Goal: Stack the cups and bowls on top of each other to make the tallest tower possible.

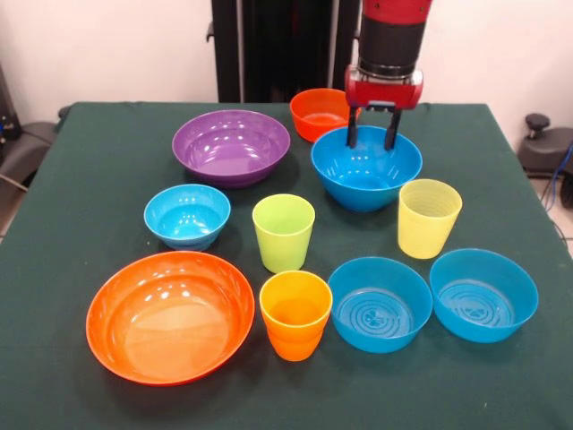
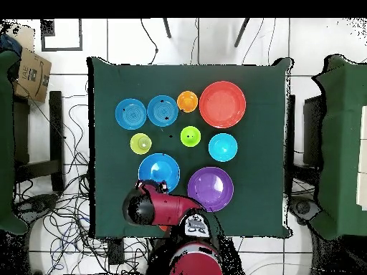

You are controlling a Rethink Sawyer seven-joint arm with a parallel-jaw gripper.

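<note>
My gripper [image 1: 372,136] is open, with its two fingers [image 1: 352,131] hanging apart over the far rim of the large blue bowl [image 1: 365,170]. It holds nothing. Every cup and bowl stands alone and upright; no tower is in view. The large purple bowl [image 1: 231,145] and the small orange bowl [image 1: 318,112] lie at the far side. In the middle are the small blue bowl [image 1: 187,215], the lime green cup [image 1: 283,231] and the pale yellow cup [image 1: 429,217]. Nearest are the large orange bowl [image 1: 170,315], the orange cup [image 1: 295,313] and two medium blue bowls [image 1: 380,303] [image 1: 483,294].
The green cloth table [image 1: 89,161] carries everything. In the overhead view the arm [image 2: 147,204] covers the table edge by the large blue bowl [image 2: 159,172] and hides the small orange bowl. Chairs and cables surround the table.
</note>
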